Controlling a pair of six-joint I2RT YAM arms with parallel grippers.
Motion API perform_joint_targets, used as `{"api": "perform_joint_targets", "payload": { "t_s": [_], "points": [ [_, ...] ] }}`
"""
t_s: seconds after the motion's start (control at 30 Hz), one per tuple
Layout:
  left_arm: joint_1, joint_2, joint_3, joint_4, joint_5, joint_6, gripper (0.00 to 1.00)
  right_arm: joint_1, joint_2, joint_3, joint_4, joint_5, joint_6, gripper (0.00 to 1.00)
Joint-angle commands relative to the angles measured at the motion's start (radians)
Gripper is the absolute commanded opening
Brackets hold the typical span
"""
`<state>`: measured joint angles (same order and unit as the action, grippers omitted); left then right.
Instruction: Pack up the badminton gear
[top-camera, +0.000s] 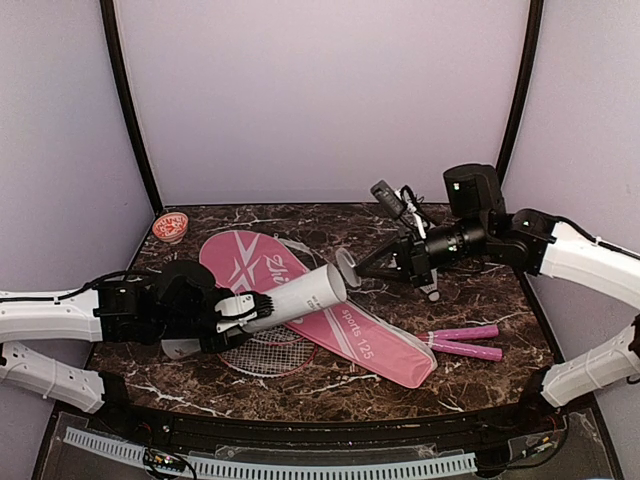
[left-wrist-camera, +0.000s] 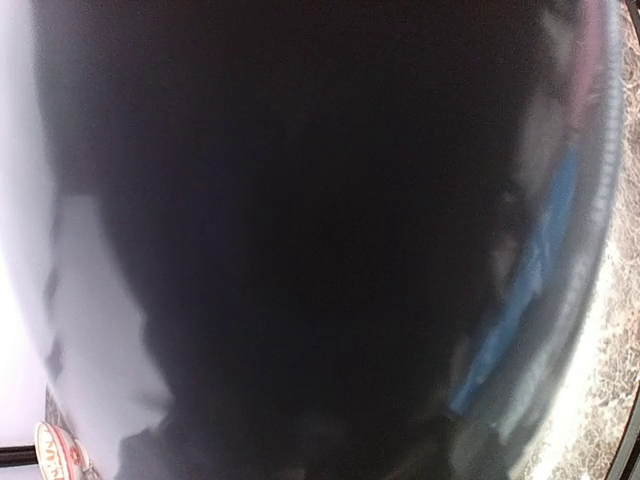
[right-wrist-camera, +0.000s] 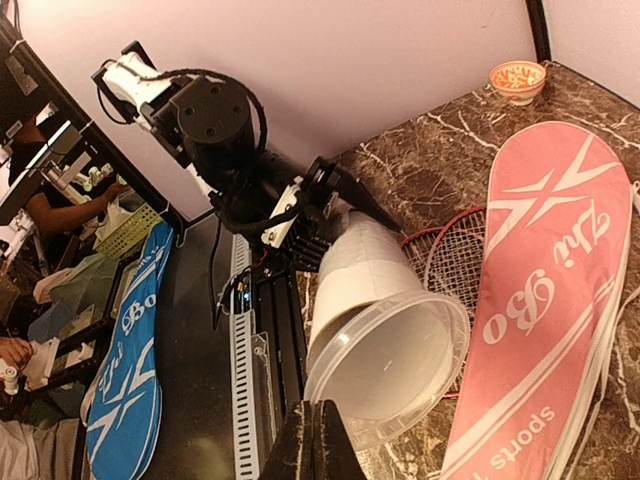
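My left gripper (top-camera: 245, 308) is shut around the long white tube (top-camera: 295, 297), holding it tilted above the table with its open end toward the right arm. The left wrist view is almost wholly dark, so its jaws do not show there. A clear plastic lid (right-wrist-camera: 400, 360) stands at the tube (right-wrist-camera: 365, 265) mouth, and my right gripper (right-wrist-camera: 318, 410) is shut on the lid's rim (top-camera: 347, 266). The pink bag (top-camera: 330, 320) lies flat under the tube. Two red-framed rackets (top-camera: 262, 352) lie partly beneath it, their pink handles (top-camera: 468, 342) at the right.
A small red-and-white bowl (top-camera: 170, 226) sits at the back left corner. The dark marble table (top-camera: 470, 385) ends in a black rail along the near edge. Purple walls close in the back and both sides.
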<state>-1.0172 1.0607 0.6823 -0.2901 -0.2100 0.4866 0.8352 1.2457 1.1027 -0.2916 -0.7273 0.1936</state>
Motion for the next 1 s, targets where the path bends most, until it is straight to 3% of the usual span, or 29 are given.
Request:
{"api": "perform_joint_targets", "payload": {
  "t_s": [0.0, 0.33, 0.57, 0.97],
  "points": [
    [-0.001, -0.023, -0.008, -0.008, -0.011, 0.006, 0.41, -0.04, -0.045, -0.021, 0.012, -0.012, 0.01, 0.0],
    [0.0, -0.048, 0.001, -0.011, -0.06, -0.066, 0.41, -0.114, -0.059, -0.024, -0.115, 0.251, -0.073, 0.0],
    [0.0, -0.079, -0.01, -0.012, -0.091, -0.099, 0.41, -0.079, 0.078, -0.051, -0.101, 0.481, -0.08, 0.0],
    [0.0, -0.197, -0.027, -0.05, -0.107, -0.185, 0.41, 0.033, 0.425, 0.136, -0.064, 0.484, -0.091, 0.0]
  ]
}}
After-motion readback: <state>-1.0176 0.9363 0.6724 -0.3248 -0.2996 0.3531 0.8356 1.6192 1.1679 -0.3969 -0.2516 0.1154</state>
